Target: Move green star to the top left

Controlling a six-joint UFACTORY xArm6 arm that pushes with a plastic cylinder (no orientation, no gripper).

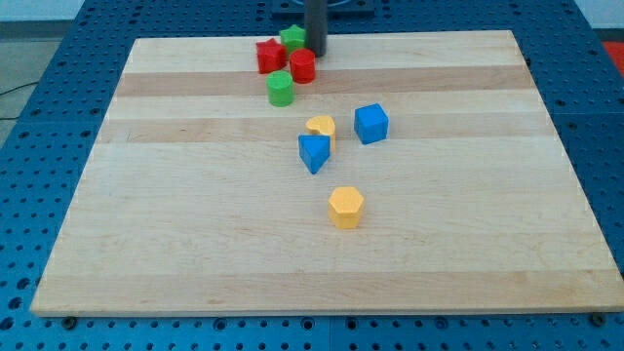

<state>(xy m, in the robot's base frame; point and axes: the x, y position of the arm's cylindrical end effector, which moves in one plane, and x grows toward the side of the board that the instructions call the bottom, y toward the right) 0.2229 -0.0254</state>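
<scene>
Green star (292,39): small, rigid, likely light; should slide readily if pushed on its right flank. Tip (316,53), a bare rod holding nothing, stands just right of it, near a red block (302,65).

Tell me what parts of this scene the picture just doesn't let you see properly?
- My tip: the rod's upper part is cut off by the view's top.
- Green block at the top: partly hidden behind the red blocks and the rod; shape still clear enough to tell that it, not the other green block, is the star.

Green star (292,37) above red cylinder (302,65), blue cube (370,123) right of blue triangle (313,153), on board (146,244)
</scene>
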